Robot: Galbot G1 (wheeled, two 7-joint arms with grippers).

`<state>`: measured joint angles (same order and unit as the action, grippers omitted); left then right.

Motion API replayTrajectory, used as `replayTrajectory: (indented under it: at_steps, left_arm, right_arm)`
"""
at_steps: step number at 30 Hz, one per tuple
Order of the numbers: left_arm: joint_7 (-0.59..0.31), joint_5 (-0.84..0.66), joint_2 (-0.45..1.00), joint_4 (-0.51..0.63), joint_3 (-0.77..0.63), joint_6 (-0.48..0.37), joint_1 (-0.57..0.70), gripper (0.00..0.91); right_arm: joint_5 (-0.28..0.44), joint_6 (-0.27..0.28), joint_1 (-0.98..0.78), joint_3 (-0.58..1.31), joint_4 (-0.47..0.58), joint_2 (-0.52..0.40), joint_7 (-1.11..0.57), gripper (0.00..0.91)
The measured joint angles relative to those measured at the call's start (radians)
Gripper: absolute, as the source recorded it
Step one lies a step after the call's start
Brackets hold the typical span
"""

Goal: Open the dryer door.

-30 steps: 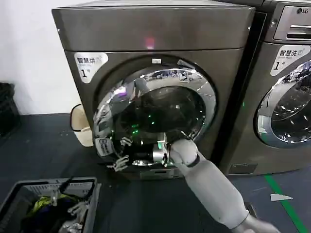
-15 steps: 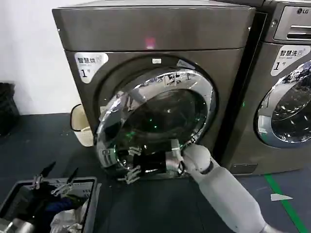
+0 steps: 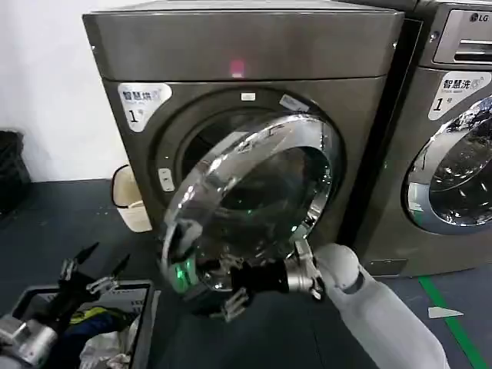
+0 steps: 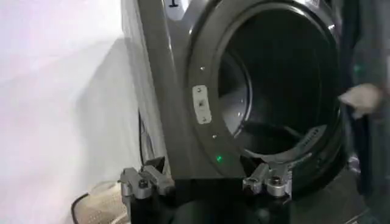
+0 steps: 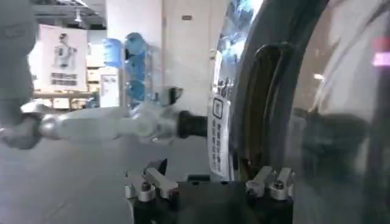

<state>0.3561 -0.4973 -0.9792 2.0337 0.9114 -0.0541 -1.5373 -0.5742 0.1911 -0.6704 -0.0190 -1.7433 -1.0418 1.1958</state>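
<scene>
My right gripper (image 3: 231, 296) jaws sit spread at the dryer door (image 3: 254, 207) rim, levering it off the dryer (image 3: 246, 54). Door partly ajar. Left gripper (image 3: 92, 269) moving low over a basket (image 3: 146, 307), jaws open, empty

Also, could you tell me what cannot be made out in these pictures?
- Drum inside the dryer: head view, the dryer door covers most of it; dark in the left wrist view.
- Whether the right gripper touches the door: head view, dark reflections.
- Basket contents: head view, lower edge, left gripper in front.
</scene>
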Motion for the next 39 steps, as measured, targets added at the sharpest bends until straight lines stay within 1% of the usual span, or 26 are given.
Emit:
replayTrajectory:
  at_steps: [3,6,12,15,18,21,24,30,34,39]
  left_arm:
    - [-0.002,-0.01,0.016,-0.012,-0.021,0.0,0.019,0.907]
    - [0.014,-0.061,0.037,-0.019,-0.05,0.001,0.044,0.907]
    - [0.041,-0.143,0.088,-0.046,-0.115,0.017,0.09,0.907]
    - [0.046,-0.16,0.123,-0.057,-0.146,0.029,0.112,0.907]
    - [0.055,-0.166,0.156,-0.056,-0.181,0.034,0.131,0.907]
    - [0.067,-0.175,0.189,-0.041,-0.217,0.035,0.146,0.907]
    - [0.09,-0.174,0.214,-0.018,-0.253,0.035,0.157,0.907]
    - [0.116,-0.171,0.254,0.002,-0.34,0.031,0.195,0.907]
    - [0.141,-0.168,0.272,-0.002,-0.408,0.024,0.236,0.907]
    - [0.147,-0.165,0.277,-0.006,-0.511,0.015,0.304,0.907]
  right_arm:
    - [0.003,-0.029,-0.028,0.024,-0.003,0.017,0.061,0.907]
    - [0.012,-0.069,-0.056,0.047,-0.006,0.034,0.122,0.907]
    - [0.022,-0.109,-0.105,0.085,-0.009,0.068,0.213,0.907]
    - [0.022,-0.125,-0.13,0.113,-0.003,0.076,0.237,0.907]
    - [0.02,-0.129,-0.151,0.147,0.011,0.076,0.241,0.907]
    - [0.002,-0.129,-0.166,0.191,0.021,0.075,0.247,0.907]
    - [-0.001,-0.129,-0.183,0.25,0.038,0.085,0.264,0.907]
    - [0.047,-0.152,-0.216,0.4,0.095,0.092,0.267,0.907]
    - [0.031,-0.144,-0.242,0.527,0.143,0.077,0.266,0.907]
    - [-0.016,-0.142,-0.277,0.705,0.188,0.057,0.258,0.907]
